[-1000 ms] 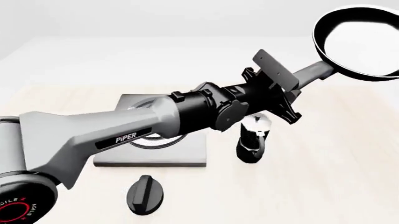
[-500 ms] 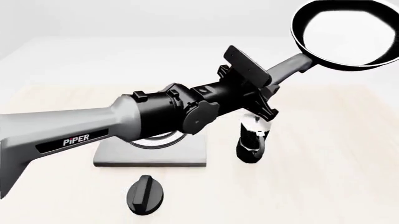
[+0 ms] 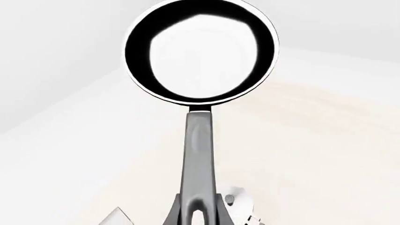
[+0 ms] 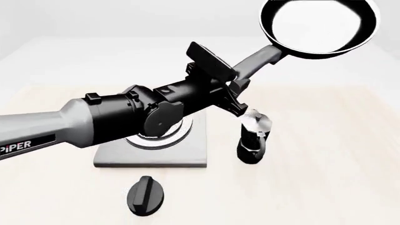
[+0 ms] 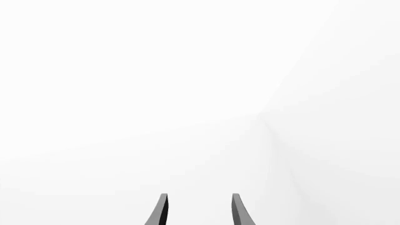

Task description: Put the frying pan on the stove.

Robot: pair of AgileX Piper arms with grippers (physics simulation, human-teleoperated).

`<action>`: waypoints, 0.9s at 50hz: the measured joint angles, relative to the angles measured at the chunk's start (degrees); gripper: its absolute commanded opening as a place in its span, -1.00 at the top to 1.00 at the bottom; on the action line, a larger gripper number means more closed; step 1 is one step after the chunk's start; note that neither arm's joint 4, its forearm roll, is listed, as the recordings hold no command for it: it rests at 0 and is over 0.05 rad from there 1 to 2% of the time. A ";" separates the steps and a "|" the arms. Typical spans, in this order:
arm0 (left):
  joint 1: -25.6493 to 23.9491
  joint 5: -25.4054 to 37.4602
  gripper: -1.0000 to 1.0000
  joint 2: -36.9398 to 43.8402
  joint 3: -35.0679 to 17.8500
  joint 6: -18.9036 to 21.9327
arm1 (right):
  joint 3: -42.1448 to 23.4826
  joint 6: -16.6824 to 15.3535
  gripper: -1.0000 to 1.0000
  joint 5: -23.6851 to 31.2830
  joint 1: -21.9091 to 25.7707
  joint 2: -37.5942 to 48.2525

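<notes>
Two arms belong to the rig, but the front view shows only the left one. Its left gripper (image 4: pixel 236 89) is closed on the handle of the frying pan (image 4: pixel 319 27) and holds the pan high in the air, beyond the fingertips and up to the right of them. Below the arm, on the table (image 4: pixel 325 164), lies the stove (image 4: pixel 187 154), partly hidden by the wrist; the pan is well apart from it. Just under the gripper stands the moka pot (image 4: pixel 253 138), and nearer to the camera lies a black oval knob (image 4: pixel 145 195).

From the left wrist view, the frying pan (image 3: pixel 200 51) stretches straight ahead of the fingers, its pale inside facing the camera, and its handle's loop end sits between the jaws.

From the right wrist view, the right gripper (image 5: pixel 198 210) has its two fingertips apart with nothing between them, before a blank white background.
</notes>
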 measured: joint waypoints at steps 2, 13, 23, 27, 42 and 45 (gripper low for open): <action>0.49 -0.42 1.00 -0.87 1.15 -0.13 | -0.06 -0.06 -1.00 0.06 0.05 0.00; 3.10 -2.16 1.00 -5.05 7.03 -0.83 | -0.41 -0.34 -1.00 0.35 0.31 0.00; 4.85 -2.75 1.00 -7.84 11.09 -1.31 | -0.66 -0.52 -1.00 0.59 0.46 0.00; 5.65 -3.01 1.00 -8.99 12.68 -1.57 | -0.64 -0.54 -1.00 0.57 0.46 0.00; 8.23 -2.67 1.00 -12.65 16.77 -2.00 | -0.04 -0.42 -1.00 0.11 0.21 0.00; 8.78 -2.59 1.00 -13.39 17.69 -2.07 | 0.08 -0.38 -1.00 0.01 0.15 0.00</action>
